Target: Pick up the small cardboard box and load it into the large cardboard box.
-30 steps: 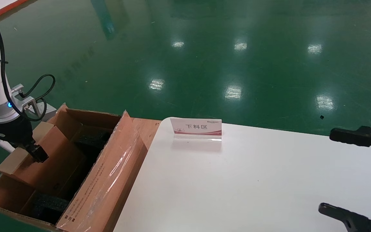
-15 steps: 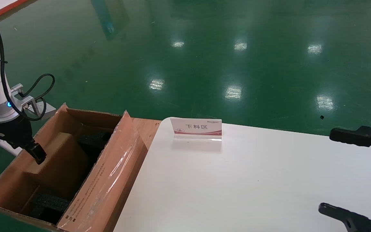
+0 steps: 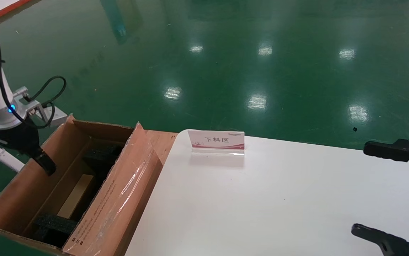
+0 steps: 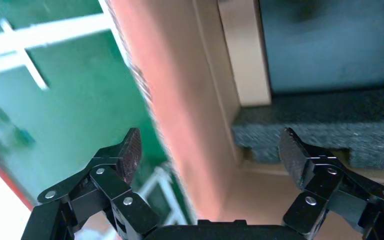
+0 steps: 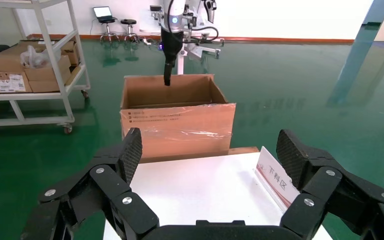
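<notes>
One large cardboard box (image 3: 115,199) stands at nine o'clock, holding one small cardboard box (image 3: 76,195) and two visible black foam blocks (image 3: 53,227). One white table (image 3: 279,206) carries one sign card (image 3: 217,140). Two grippers show: left gripper (image 4: 210,152), right gripper (image 5: 207,150).

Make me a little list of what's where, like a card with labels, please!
small cardboard box: lying inside the carton, between black foam blocks
large cardboard box: on the floor beside the white table, flaps up
left gripper: open, empty, over the carton's outer wall
right gripper: open, empty, over the table
sign: standing on the table
</notes>
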`<state>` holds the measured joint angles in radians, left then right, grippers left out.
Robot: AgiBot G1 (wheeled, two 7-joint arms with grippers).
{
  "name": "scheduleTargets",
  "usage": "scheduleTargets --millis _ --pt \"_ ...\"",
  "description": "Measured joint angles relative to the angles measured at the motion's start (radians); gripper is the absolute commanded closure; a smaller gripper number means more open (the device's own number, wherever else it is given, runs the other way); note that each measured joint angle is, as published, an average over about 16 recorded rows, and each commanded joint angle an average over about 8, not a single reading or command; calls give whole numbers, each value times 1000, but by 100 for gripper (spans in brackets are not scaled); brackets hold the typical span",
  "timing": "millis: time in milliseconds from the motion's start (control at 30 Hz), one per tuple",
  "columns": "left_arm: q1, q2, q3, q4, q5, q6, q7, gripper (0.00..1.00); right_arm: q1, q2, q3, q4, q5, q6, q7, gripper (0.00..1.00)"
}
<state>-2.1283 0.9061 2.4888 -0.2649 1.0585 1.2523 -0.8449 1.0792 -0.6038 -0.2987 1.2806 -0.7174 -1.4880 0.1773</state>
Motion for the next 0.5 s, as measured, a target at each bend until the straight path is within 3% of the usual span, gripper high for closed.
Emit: scheduleTargets --millis 500 --pt "-285 -207 -115 -466 -87 -82 261 0 0 0 -1 0 0 0 0 0"
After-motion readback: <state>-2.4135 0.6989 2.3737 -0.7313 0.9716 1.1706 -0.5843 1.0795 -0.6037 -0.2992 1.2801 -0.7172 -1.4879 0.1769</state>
